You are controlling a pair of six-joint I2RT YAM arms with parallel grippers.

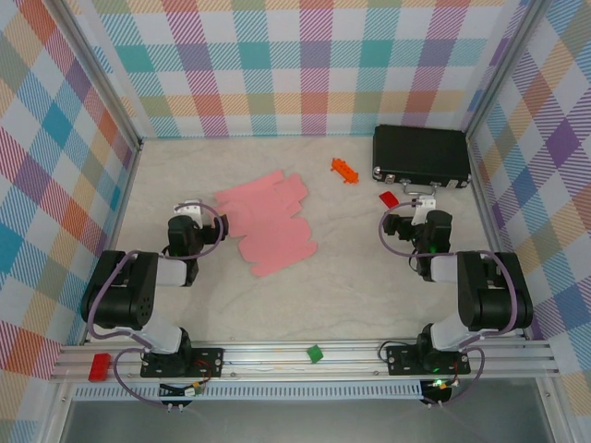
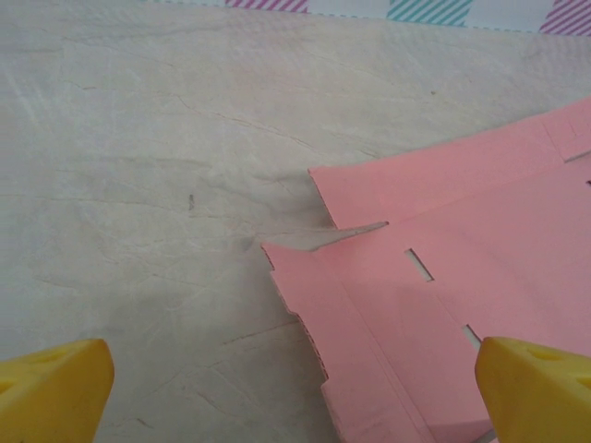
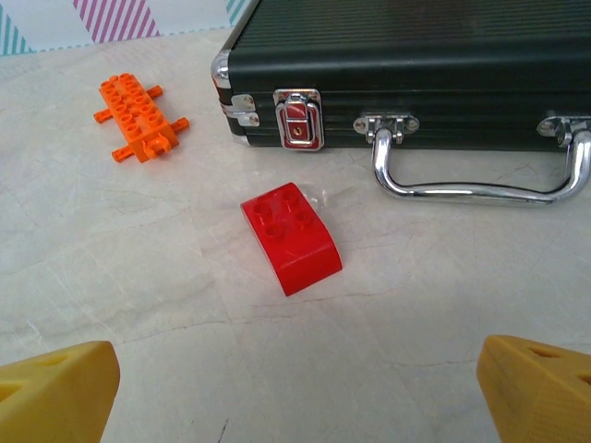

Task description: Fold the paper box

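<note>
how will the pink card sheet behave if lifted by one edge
Probably floppy: the paper box is a thin flat sheet with slots and creases, so it would likely sag along a fold. It looks light, so a push may just slide it over the smooth table. Lying nearly flush, its edge seems hard to get under.

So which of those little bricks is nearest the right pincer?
The red curved brick by the black case, ahead of the right pincer. The orange one lies farther left; the green and other red sit on the front rail.
</note>
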